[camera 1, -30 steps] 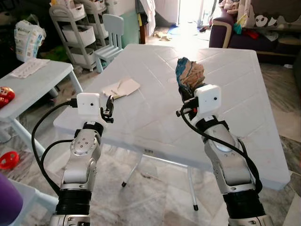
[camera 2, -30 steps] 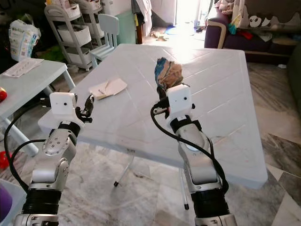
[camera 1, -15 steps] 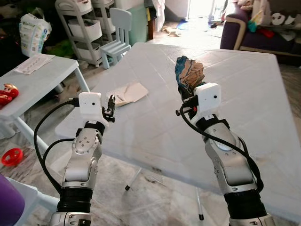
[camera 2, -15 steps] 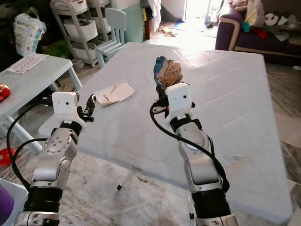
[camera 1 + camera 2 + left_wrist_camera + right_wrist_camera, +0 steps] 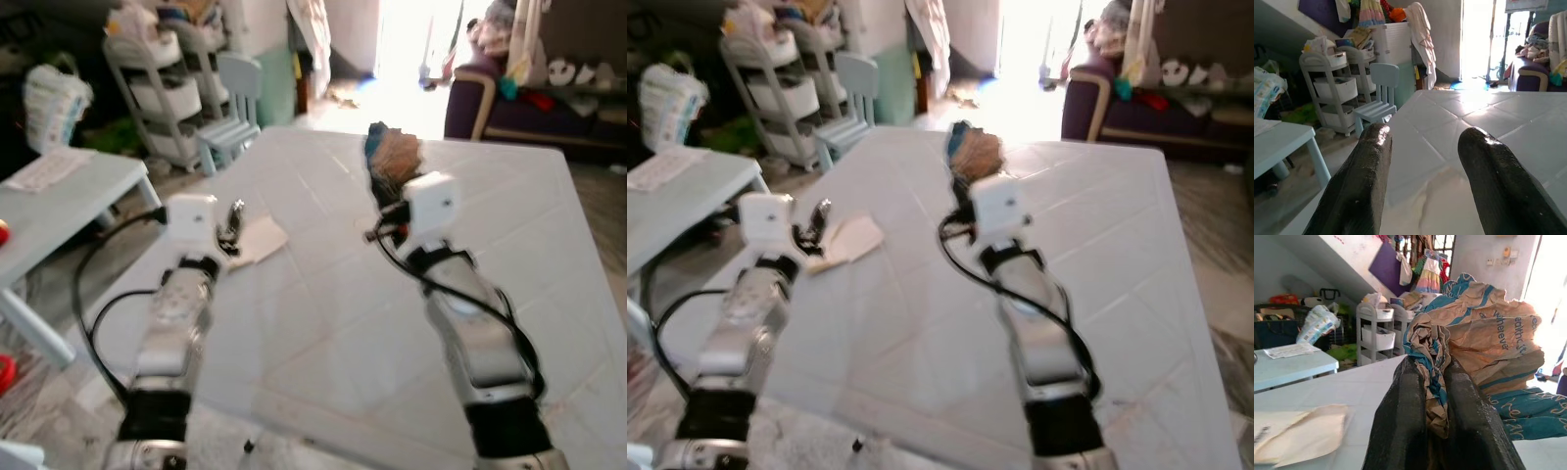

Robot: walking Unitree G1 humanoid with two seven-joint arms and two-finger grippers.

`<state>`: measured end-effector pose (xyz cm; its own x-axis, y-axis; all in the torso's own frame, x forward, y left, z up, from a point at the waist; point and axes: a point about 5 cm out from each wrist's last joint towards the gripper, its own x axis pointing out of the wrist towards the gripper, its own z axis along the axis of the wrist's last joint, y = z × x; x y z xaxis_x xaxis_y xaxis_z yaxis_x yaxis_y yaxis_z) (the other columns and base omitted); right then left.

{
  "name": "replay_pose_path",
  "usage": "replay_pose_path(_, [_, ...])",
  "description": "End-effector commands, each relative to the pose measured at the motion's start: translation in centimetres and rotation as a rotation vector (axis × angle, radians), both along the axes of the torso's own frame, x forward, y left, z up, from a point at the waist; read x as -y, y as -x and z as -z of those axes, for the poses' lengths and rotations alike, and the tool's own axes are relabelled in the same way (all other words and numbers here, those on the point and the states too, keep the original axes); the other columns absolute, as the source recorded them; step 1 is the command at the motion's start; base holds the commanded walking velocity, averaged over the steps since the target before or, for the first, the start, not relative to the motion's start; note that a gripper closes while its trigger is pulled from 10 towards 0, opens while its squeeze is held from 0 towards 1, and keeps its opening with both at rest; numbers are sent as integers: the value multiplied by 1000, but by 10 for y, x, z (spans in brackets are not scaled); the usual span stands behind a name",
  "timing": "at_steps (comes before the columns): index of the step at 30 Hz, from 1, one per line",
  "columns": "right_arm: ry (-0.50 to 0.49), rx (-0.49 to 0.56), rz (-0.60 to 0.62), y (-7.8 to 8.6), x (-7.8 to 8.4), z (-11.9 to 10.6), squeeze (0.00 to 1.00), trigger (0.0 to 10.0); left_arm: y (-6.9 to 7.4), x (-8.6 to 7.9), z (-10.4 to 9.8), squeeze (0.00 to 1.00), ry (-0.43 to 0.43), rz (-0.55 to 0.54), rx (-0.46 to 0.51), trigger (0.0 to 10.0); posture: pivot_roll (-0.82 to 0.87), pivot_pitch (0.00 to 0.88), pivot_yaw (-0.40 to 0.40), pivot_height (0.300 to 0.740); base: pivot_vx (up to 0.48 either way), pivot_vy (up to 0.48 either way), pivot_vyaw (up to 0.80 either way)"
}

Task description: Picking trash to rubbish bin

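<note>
My right gripper (image 5: pixel 388 193) is shut on a crumpled brown and blue paper wrapper (image 5: pixel 388 155), held up above the white table (image 5: pixel 509 206); the wrist view has the wrapper (image 5: pixel 1484 342) pinched between both black fingers (image 5: pixel 1400 426). My left gripper (image 5: pixel 233 220) is raised over the table's left part, open with nothing between its fingers (image 5: pixel 1364 186). A flat beige paper (image 5: pixel 257 240) lies on the table just beyond the left gripper, also seen as the beige paper (image 5: pixel 1300 438) in the right wrist view.
A low white side table (image 5: pixel 59 191) stands to the left. Behind it are a grey shelf trolley (image 5: pixel 162 93) and a small pale blue chair (image 5: pixel 235 103). A dark sofa (image 5: pixel 519 103) sits at the back right. The head views are blurred.
The whole picture has shifted and blurred, so the camera moved. Both arms keep their pose, the right still holding the wrapper.
</note>
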<state>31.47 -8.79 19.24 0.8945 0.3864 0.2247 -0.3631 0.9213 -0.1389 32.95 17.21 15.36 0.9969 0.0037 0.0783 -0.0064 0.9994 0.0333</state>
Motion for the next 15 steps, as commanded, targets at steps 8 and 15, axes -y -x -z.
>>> replay_pose_path(8, [-2, -2, 11, 1, 5, -2, 0, 0, -8, -19, 18, 0, -39, -157, -121, 10000, -96, 0, 63, 740, 0, 0, 0])
replay_pose_path(15, [1, -1, 3, 4, 6, -3, 0, 0, -23, -22, 29, 0, -50, -179, -224, 10000, -115, 0, 68, 740, 0, 0, 0])
